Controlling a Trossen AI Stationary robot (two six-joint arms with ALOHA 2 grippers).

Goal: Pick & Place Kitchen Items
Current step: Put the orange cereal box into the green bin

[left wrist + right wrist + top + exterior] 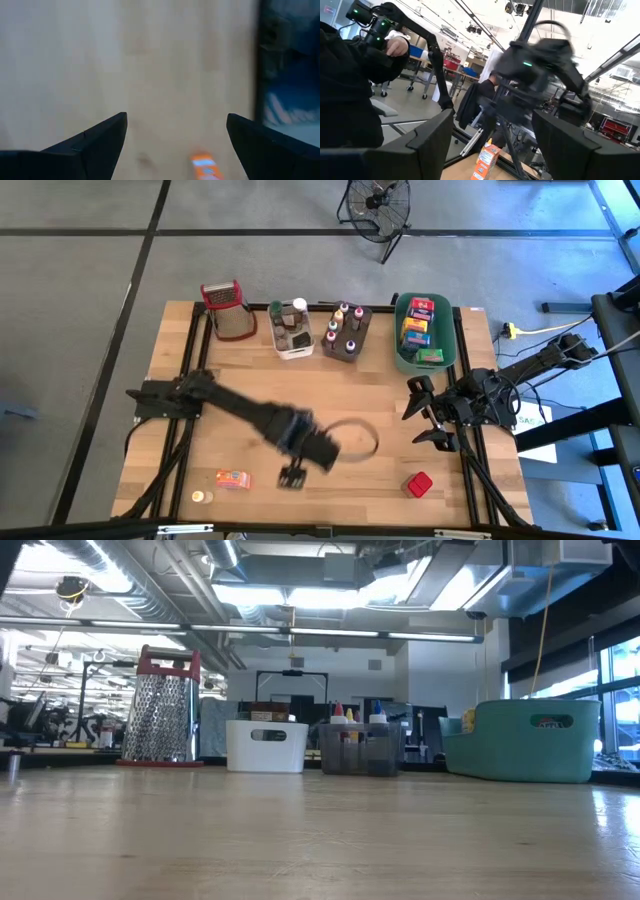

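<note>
An orange box (pixel 233 478) lies flat on the table near its front left, with a small capped bottle (pixel 203 496) beside it. A red box (pixel 418 484) sits near the front right. My left gripper (pixel 292 477) hovers open over the front middle, pointing down, a little right of the orange box (pixel 205 167); nothing is between its fingers (pixel 175 120). My right gripper (pixel 425 415) waits open at the table's right side, pointing across the table toward the orange box (pixel 487 159). Neither gripper shows in the low view.
Along the far edge stand a red-topped grater (pixel 228 310), a white tub (pixel 293 330), a grey tub of small bottles (pixel 346 332) and a green tub of boxes (pixel 425 332). A person (pixel 350 60) stands beyond the table. Bare wood lies in the middle.
</note>
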